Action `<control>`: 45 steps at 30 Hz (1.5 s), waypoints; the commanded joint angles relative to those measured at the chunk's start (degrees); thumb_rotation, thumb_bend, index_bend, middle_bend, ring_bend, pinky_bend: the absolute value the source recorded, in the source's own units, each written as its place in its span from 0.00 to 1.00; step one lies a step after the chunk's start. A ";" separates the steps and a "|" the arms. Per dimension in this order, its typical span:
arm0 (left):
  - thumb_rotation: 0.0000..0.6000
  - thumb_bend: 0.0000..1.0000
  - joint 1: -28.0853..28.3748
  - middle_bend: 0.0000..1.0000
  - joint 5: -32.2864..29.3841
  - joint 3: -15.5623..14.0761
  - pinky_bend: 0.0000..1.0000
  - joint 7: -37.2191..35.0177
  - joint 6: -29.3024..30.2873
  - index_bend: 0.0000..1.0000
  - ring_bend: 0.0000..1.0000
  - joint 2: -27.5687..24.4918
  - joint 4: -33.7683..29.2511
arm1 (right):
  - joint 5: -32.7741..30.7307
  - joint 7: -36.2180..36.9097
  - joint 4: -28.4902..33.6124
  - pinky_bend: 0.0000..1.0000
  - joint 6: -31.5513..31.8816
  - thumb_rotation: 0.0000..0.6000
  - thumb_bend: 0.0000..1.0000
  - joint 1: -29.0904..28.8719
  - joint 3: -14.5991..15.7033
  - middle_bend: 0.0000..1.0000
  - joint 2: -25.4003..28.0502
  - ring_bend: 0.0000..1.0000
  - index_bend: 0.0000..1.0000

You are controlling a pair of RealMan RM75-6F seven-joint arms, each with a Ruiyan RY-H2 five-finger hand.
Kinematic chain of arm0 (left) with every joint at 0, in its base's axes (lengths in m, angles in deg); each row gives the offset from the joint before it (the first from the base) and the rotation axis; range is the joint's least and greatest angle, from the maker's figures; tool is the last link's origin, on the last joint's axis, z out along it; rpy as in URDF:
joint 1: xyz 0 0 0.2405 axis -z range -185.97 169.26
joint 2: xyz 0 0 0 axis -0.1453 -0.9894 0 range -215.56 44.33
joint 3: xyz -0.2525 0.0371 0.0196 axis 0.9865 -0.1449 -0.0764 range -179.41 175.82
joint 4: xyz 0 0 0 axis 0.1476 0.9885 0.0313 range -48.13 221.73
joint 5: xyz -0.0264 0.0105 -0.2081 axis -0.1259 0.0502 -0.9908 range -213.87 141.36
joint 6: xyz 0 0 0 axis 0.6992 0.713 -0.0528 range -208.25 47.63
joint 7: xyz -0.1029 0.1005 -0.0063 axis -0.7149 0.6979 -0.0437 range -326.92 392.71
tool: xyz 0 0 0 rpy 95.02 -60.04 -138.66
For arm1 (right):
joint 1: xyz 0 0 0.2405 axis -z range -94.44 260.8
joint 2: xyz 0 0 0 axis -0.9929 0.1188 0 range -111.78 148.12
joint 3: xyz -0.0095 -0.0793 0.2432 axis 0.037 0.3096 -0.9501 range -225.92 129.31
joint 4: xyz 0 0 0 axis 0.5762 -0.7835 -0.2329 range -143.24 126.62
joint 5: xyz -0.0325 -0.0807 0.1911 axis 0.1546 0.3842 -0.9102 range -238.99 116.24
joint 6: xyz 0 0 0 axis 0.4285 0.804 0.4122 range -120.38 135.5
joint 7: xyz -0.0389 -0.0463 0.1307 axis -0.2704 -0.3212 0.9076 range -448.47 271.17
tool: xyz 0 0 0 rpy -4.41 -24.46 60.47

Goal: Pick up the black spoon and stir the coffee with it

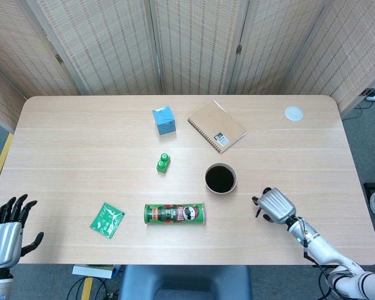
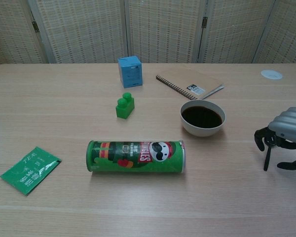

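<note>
The black spoon (image 2: 267,159) lies on the table right of the white bowl of coffee (image 2: 203,129) (image 1: 235,180). My right hand (image 2: 284,136) (image 1: 275,205) hovers low over the spoon, dark fingers (image 2: 259,138) curled down on its left and the thumb on its right. The spoon's bowl end shows between the fingers, along with the handle, still resting on the wood. In the head view the hand covers nearly all of the spoon. My left hand (image 1: 6,228) hangs off the table's near left corner, fingers spread, holding nothing.
A green Pringles can (image 2: 135,156) lies on its side left of the bowl. A green tea packet (image 2: 29,169), a green brick (image 2: 124,106), a blue box (image 2: 130,71), a brown notebook (image 2: 190,84) and a small white lid (image 2: 271,74) are spread around.
</note>
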 commanded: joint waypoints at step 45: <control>1.00 0.31 -0.24 0.10 -0.96 0.08 0.14 -1.97 -0.81 0.21 0.07 0.73 2.13 | 0.29 -12.09 -5.55 1.00 -3.00 1.00 0.30 -4.18 -0.58 0.99 -5.05 1.00 0.52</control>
